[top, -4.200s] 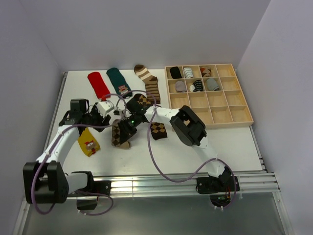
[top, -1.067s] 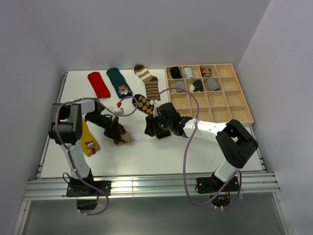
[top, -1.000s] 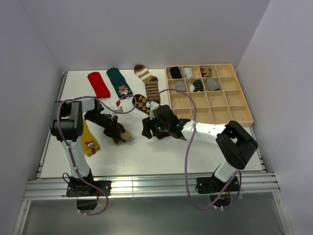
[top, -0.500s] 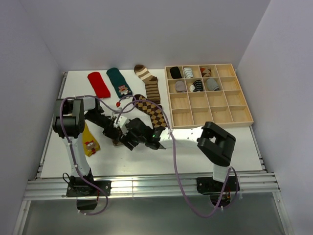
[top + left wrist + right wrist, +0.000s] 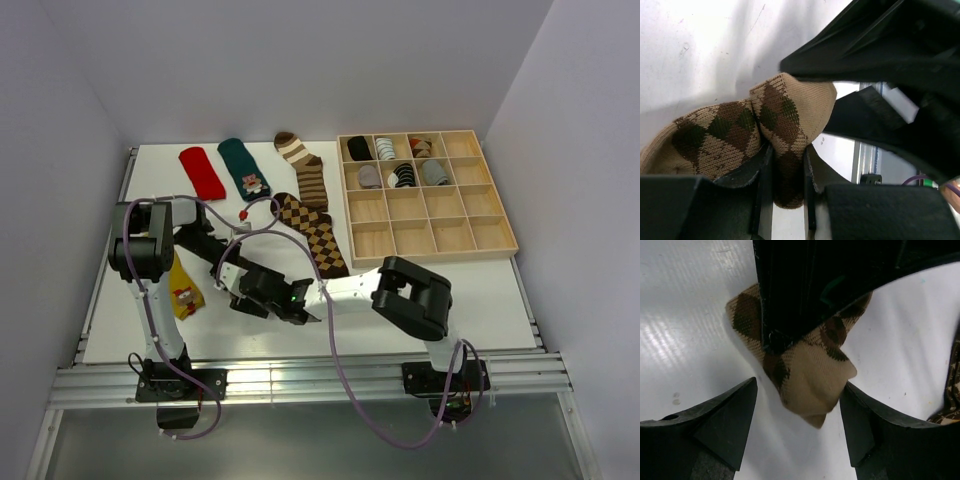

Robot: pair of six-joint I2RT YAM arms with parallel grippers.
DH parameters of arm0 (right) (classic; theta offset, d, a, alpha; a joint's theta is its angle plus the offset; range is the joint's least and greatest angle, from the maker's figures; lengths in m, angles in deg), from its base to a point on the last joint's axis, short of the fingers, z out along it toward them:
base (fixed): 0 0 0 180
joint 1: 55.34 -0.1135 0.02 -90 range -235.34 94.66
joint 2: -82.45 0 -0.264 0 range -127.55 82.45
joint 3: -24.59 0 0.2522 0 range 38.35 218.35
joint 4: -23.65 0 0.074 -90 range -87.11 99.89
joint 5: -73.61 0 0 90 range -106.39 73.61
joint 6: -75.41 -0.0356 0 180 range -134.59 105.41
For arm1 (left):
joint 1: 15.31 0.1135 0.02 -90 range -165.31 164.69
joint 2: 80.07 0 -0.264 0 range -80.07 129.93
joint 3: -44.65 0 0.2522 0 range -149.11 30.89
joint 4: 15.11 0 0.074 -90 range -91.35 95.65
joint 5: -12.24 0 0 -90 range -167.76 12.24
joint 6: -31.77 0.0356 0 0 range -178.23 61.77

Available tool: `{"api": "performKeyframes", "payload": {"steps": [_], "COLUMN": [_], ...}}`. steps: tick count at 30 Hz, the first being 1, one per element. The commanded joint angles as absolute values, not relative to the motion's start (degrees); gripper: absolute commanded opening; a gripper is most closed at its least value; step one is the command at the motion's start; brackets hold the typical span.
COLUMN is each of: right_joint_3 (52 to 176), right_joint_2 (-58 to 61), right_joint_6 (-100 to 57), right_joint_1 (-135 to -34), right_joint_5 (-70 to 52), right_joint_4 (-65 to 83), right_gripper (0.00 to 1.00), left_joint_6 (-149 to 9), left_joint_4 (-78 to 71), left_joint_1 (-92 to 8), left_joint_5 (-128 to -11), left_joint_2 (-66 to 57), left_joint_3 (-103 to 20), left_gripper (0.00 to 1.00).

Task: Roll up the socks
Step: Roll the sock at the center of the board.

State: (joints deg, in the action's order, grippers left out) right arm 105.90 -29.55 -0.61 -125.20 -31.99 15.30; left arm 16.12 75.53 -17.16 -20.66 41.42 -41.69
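A bunched brown argyle sock (image 5: 785, 115) lies on the white table, pinched at one end between the fingers of my left gripper (image 5: 788, 175), which is shut on it. My right gripper (image 5: 797, 415) stands open, one finger on each side of the same argyle sock (image 5: 812, 375), its fingertips not touching it. In the top view both grippers meet at the front left (image 5: 245, 290) and hide the bunched sock. A second argyle sock (image 5: 312, 232) lies flat mid-table. The red sock (image 5: 203, 172), teal sock (image 5: 245, 168) and striped sock (image 5: 305, 170) lie at the back, the mustard sock (image 5: 182, 287) at the left.
A wooden compartment tray (image 5: 470, 235) stands at the back right, with rolled socks (image 5: 400, 175) in several of its back cells. The right arm (image 5: 350, 290) stretches low across the table front. Purple cables loop above the flat argyle sock.
My right arm swung away and came back to the bunched sock and its jaws opened wider around it. The left gripper came down and closed on the sock.
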Motion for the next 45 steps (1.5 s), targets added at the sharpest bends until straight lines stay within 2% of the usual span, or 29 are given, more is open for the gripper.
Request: {"api": "performKeyframes", "payload": {"steps": [1, 9, 15, 16, 17, 19, 20, 21, 25, 27, 30, 35, 45], "right_joint_3": [108.75, 107.34, 109.54, 109.36, 108.93, 108.92, 109.36, 109.45, 108.49, 107.52, 105.67, 102.86, 99.69], "right_joint_2": [-31.97, -33.3, -35.32, -35.15, -34.88, -34.62, -34.7, -34.88, -33.92, -33.48, -32.25, -30.23, -27.93], "right_joint_6": [3.69, 6.32, 6.77, 6.77, 6.77, 6.51, 6.5, 6.33, 5.01, 4.49, 3.87, 1.94, -0.97], "right_joint_1": [-126.35, -127.58, -128.2, -128.2, -128.37, -128.29, -128.29, -128.29, -128.29, -128.37, -128.37, -128.28, -128.11], "right_joint_5": [-38.8, -43.11, -41.44, -40.92, -40.56, -40.3, -40.38, -40.47, -38.8, -39.42, -40.47, -42.14, -43.37], "right_joint_4": [20.16, 26.5, 23.95, 24.04, 24.04, 23.43, 22.73, 21.41, 18.68, 17.8, 17.1, 15.17, 12.7], "right_gripper": [0.73, 0.72, 0.59, 0.56, 0.46, 0.34, 0.16, 0.1, 0.0, 0.0, 0.0, 0.0, 0.0], "left_joint_6": [17.98, 17.89, 17.89, 17.71, 17.71, 17.36, 17.01, 16.57, 13.85, 12.79, 10.51, 6.64, 8.92], "left_joint_4": [77.05, 77.14, 77.14, 77.14, 77.14, 77.05, 77.05, 77.05, 77.05, 77.05, 77.05, 75.38, 76.96], "left_joint_1": [-17.94, -18.56, -19.09, -19.17, -19.52, -19.88, -20.05, -20.05, -20.05, -20.05, -20.05, -19.44, -17.59], "left_joint_5": [-21.95, -22.39, -22.57, -22.74, -23.0, -23.27, -23.18, -22.92, -21.78, -21.07, -20.02, -20.54, -22.3], "left_joint_2": [41.48, 41.66, 41.48, 41.39, 41.31, 41.04, 41.04, 40.87, 39.11, 37.53, 35.95, 34.01, 33.31], "left_joint_3": [-41.62, -41.36, -41.18, -41.18, -41.18, -41.53, -41.8, -42.76, -45.22, -46.28, -49.08, -51.2, -50.41], "left_gripper": [0.0, 0.0, 0.0, 0.0, 0.0, 0.01, 0.04, 0.1, 0.27, 0.34, 0.37, 0.38, 0.38]}}
